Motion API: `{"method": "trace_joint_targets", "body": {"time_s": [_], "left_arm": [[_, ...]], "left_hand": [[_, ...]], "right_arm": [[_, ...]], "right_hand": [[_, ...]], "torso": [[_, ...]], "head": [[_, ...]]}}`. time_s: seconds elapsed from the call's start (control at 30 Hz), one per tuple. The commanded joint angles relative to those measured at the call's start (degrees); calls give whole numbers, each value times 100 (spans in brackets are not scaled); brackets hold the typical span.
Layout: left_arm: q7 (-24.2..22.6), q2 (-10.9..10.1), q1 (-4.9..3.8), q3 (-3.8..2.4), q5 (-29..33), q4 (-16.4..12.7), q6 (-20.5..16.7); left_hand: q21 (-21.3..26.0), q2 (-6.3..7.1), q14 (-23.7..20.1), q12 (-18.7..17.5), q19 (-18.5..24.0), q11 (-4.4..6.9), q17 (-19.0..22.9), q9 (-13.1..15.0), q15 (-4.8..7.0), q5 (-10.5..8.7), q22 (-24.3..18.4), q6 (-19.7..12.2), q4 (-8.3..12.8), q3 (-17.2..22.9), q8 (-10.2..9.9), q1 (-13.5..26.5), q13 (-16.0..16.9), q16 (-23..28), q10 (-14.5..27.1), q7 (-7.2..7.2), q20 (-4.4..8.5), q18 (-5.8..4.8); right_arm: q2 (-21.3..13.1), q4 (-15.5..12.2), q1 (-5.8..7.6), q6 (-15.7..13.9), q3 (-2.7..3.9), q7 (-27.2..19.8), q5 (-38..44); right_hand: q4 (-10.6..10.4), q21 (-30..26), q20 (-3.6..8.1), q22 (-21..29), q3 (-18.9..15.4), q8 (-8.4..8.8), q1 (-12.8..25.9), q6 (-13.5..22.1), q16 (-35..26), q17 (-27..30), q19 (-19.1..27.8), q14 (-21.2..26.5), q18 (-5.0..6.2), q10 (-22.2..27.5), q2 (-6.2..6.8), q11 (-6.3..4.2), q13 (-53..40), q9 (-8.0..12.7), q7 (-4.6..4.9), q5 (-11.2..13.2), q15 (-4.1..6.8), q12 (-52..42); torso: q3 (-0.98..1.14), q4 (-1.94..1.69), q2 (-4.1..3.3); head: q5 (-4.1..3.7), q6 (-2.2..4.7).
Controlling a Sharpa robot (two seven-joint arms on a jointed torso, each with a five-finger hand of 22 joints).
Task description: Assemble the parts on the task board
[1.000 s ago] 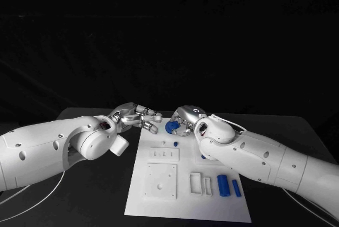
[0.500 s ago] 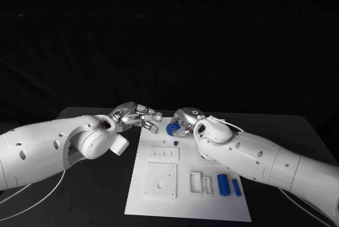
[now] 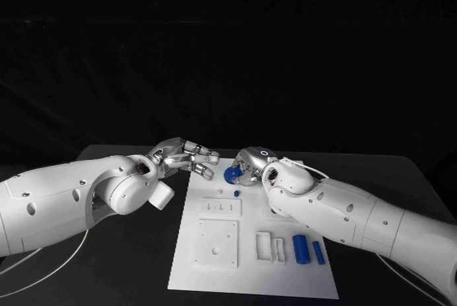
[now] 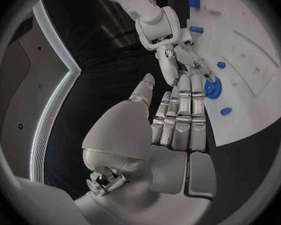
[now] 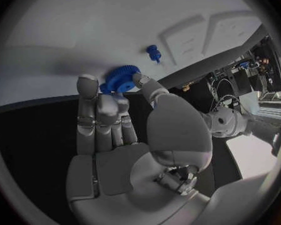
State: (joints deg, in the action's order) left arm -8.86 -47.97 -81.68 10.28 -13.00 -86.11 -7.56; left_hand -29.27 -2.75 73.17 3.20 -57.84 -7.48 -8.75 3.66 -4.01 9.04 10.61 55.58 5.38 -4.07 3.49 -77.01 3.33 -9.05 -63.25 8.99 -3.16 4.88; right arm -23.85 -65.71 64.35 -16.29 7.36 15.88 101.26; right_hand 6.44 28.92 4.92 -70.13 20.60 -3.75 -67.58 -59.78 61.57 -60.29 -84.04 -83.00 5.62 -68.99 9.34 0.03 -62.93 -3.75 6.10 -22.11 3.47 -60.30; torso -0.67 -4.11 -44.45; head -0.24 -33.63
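Note:
The white task board [image 3: 249, 266] lies in the middle of the table. My right hand [image 3: 247, 166] is over the board's far end and pinches a blue gear [image 3: 232, 176] between thumb and fingers. That gear [image 5: 119, 80] sits at the fingertips, close against the board [image 5: 65, 35]. A small blue peg [image 5: 153, 53] stands near it. My left hand [image 3: 187, 156] hovers just left of the gear, fingers stretched out and holding nothing. From the left wrist, the gear [image 4: 212, 88] shows beyond my left hand's fingertips [image 4: 192, 82], under the right hand [image 4: 178, 60].
A blue cylinder [image 3: 300, 248] and a blue bar [image 3: 318, 253] lie at the board's near right, beside white rectangular frames [image 3: 264, 246]. A square plate [image 3: 218, 242] and a slotted block [image 3: 221, 207] sit mid-board with a small blue peg [image 3: 236, 194]. Black table surrounds the board.
My right hand has lowered the blue gear slightly toward the board's far end. My left hand has stayed in place.

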Motion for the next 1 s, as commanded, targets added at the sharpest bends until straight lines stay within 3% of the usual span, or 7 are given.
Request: {"method": "trace_joint_targets", "body": {"time_s": [0.03, 0.17, 0.2, 0.33, 0.83, 0.9, 1.0], "left_arm": [[-20, 16, -4, -4, -16, -10, 90], [-17, 15, -4, -4, -17, -7, 93], [-17, 14, -4, -4, -17, -7, 93], [-14, 13, -4, -4, -18, -5, 101], [-1, -13, -3, -3, -48, 38, 172], [-1, -17, -3, -3, -59, 45, 182], [-2, -22, -1, -3, -83, 67, 200]], "left_hand": [[-21, -27, -21, 15, 24, 15, 2, 3, -17, 30, -6, 4, 32, -9, 8, -20, 8, 16, 44, 5, -2, 9], [-21, -27, -21, 15, 24, 15, 2, 3, -17, 30, -6, 4, 32, -9, 8, -20, 8, 16, 44, 5, -2, 9], [-21, -27, -21, 15, 24, 15, 2, 3, -17, 30, -6, 4, 32, -9, 8, -20, 8, 16, 44, 5, -2, 9], [-21, -27, -21, 15, 24, 15, 2, 3, -17, 30, -6, 4, 32, -9, 8, -20, 8, 16, 44, 5, -2, 9], [-34, -25, -27, 16, 34, 12, 5, 3, -20, 44, -13, -8, 50, -8, 8, -23, 9, 23, 53, 6, -5, 11], [-34, -25, -27, 16, 34, 12, 5, 3, -20, 44, -13, -8, 50, -8, 8, -23, 9, 23, 53, 6, -5, 11], [-37, -23, -27, 15, 35, 12, 6, 3, -19, 50, -12, -9, 65, -2, 7, -40, 8, 24, 53, 7, -3, 12]], "right_arm": [[11, 9, -10, 145, -8, -68, -80], [3, 16, -10, 182, -9, -69, -143], [-2, 18, -10, 195, -9, -68, -156], [-56, -12, -17, 242, -10, -60, -206], [-487, -346, -141, 22, 8, -21, -272], [-558, -412, -157, -76, 30, -20, -276], [-697, -555, -226, -343, 142, -44, -281]], "right_hand": [[-106, -38, -27, 20, -147, 22, 79, 55, -29, 15, -242, 4, -5, 50, -31, 10, 30, 12, 0, 141, -10, 36], [-503, -66, -32, 54, -644, 18, 83, 99, -52, 25, -244, 8, 10, 65, -66, 21, 63, 10, -5, 343, -13, 45], [-675, -84, -36, 70, -770, 10, 98, 111, -56, 25, -244, 9, 18, 72, -61, 32, 74, 6, -1, 542, -9, 50], [-1171, -78, -38, 96, -1090, 16, 65, 131, -63, 17, -241, 7, 26, 77, -16, 38, 89, 8, -4, 665, -16, 36], [-1104, -64, -22, 111, -1067, 17, -18, 101, -68, 10, -246, 9, 31, 62, -3, 25, 98, 8, -12, 485, -1, 34], [-1095, -69, -18, 118, -1039, 18, -26, 90, -71, 12, -246, 8, 32, 59, -4, 21, 101, 9, -15, 462, 2, 37], [-979, -38, -7, 125, -806, 22, -149, 59, -68, 2, -251, 6, 30, 35, -4, 13, 97, 11, -16, 576, 13, 26]], "torso": [[3, -7, 1], [0, -5, 4], [-2, -3, 4], [-5, 2, 3], [-1, 12, 8], [3, 14, 6], [7, 17, 11]], "head": [[-4, 3], [-4, -1], [-4, -2], [-3, -8], [4, -7], [1, -3], [4, 9]]}}
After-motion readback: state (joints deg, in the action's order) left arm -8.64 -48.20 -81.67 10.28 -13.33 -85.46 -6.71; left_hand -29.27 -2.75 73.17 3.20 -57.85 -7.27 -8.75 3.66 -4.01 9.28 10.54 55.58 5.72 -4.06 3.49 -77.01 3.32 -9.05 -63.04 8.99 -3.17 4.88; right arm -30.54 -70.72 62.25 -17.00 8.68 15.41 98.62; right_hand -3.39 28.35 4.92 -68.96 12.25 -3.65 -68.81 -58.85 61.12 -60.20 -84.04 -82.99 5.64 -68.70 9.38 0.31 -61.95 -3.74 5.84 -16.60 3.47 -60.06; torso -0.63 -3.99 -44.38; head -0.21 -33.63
